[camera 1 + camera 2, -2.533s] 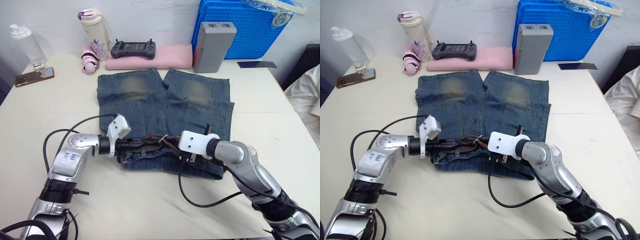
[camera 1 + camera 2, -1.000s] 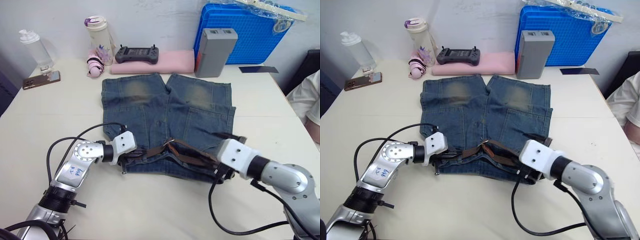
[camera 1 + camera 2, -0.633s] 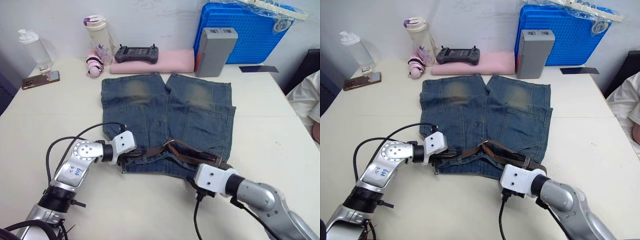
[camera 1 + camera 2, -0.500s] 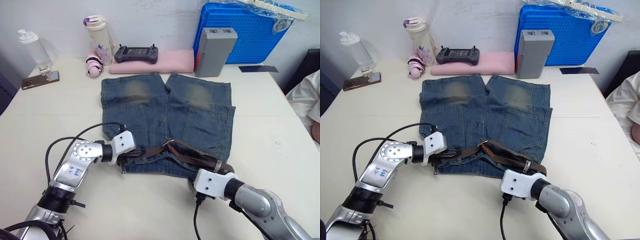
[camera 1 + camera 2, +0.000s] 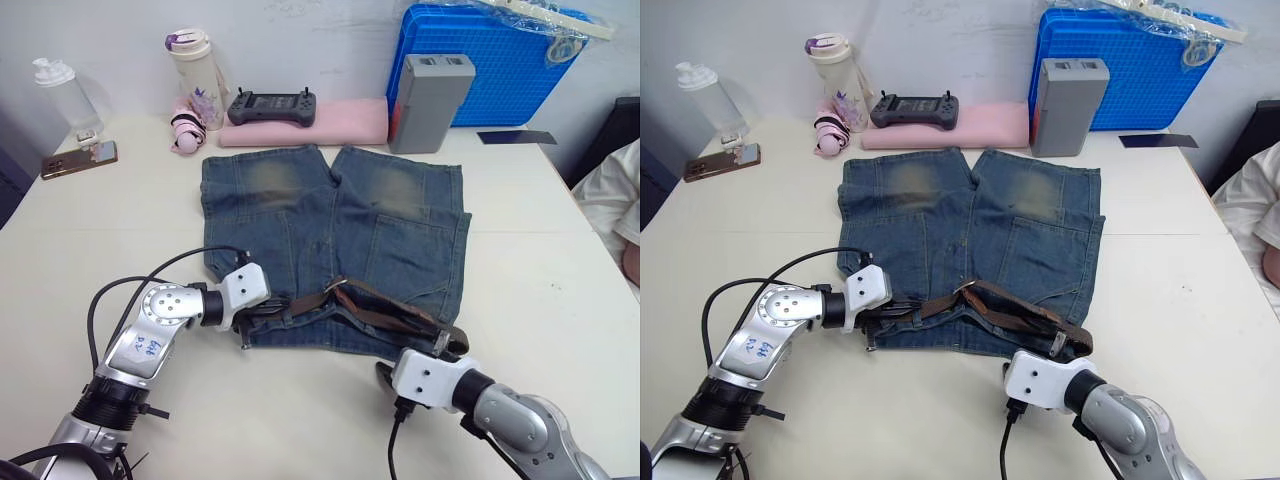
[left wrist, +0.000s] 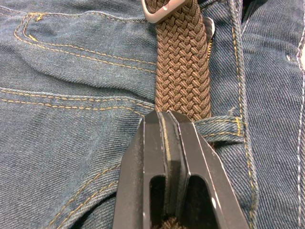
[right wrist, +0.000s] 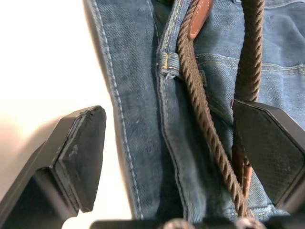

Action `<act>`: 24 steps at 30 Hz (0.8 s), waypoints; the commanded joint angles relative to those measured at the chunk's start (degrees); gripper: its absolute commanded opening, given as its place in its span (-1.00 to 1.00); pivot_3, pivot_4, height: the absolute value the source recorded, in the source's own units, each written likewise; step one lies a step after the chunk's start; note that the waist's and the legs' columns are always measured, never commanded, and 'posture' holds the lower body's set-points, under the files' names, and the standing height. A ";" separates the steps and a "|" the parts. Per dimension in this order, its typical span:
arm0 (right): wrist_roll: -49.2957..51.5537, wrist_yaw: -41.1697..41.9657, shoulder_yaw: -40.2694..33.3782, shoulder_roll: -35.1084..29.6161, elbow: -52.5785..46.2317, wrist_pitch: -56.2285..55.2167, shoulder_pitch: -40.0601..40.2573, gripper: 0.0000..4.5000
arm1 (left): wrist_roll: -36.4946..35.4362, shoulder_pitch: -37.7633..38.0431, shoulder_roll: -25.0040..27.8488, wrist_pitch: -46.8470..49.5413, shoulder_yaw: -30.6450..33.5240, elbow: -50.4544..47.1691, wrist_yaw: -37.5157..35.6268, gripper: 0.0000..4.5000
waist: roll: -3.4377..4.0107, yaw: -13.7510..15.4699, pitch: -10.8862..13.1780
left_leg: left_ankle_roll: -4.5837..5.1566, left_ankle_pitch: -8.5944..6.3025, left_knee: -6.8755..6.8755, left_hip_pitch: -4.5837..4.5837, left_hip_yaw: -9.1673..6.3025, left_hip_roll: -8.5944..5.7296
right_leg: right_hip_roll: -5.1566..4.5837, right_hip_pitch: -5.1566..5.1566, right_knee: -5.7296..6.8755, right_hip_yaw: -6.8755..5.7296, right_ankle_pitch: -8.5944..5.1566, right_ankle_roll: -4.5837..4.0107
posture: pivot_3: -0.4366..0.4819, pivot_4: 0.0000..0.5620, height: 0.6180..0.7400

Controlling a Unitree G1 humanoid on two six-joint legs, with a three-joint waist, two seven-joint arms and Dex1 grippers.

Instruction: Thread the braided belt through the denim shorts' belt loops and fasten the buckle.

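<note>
The denim shorts [image 5: 330, 215] lie flat with the legs pointing away and the waistband toward me. The braided belt [image 5: 385, 312] runs along that waistband, its silver buckle [image 6: 159, 14] near the middle. My left gripper [image 5: 250, 313] sits at the waistband's left end, shut on the belt just short of a belt loop [image 6: 221, 128]. My right gripper [image 7: 167, 109] is open at the waistband's near right corner. One finger is over the table and the other over the belt, with another belt loop [image 7: 167, 64] ahead of it. It holds nothing.
Along the far edge stand a blue crate [image 5: 500, 60], a grey box [image 5: 428, 98], and a pink pad [image 5: 330, 118] with a controller [image 5: 268, 104] on it. A tumbler [image 5: 195, 65], a clear bottle [image 5: 58, 90] and a phone [image 5: 75, 158] are at the far left. A person's sleeve [image 5: 615, 190] shows at the right edge.
My right gripper has moved from the waistband's middle down to the near right corner of the waistband, and opened. The left gripper has kept its grip and place.
</note>
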 commanded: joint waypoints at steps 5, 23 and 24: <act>-0.91 0.02 -7.27 -1.92 -0.67 -4.36 1.30 0.98 | 2.19 1.25 0.60 0.58 -0.91 3.36 0.34 -1.00 | 0.01 0.08 0.01 | 0.00 -0.02 -0.01 0.00 -0.01 0.00 | 0.00 0.00 0.00 -0.01 0.00 0.00 | -0.05 -0.47 0.75; -17.43 -7.97 -3.74 0.94 8.48 -14.28 3.61 0.63 | 1.80 1.88 1.04 1.32 -0.27 2.39 0.65 -1.00 | 0.02 0.09 0.02 | -0.14 -0.10 -0.03 0.01 0.00 0.00 | 0.00 0.01 -0.02 0.00 -0.01 0.00 | -0.05 -0.47 0.75; -18.45 -8.70 -3.24 1.24 8.84 -15.01 4.07 0.43 | 1.78 1.87 1.05 1.35 -0.22 2.40 0.67 -1.00 | 0.02 0.09 0.01 | -0.21 -0.14 -0.03 0.01 0.00 0.00 | 0.00 0.01 -0.03 0.00 -0.01 0.00 | -0.05 -0.47 0.75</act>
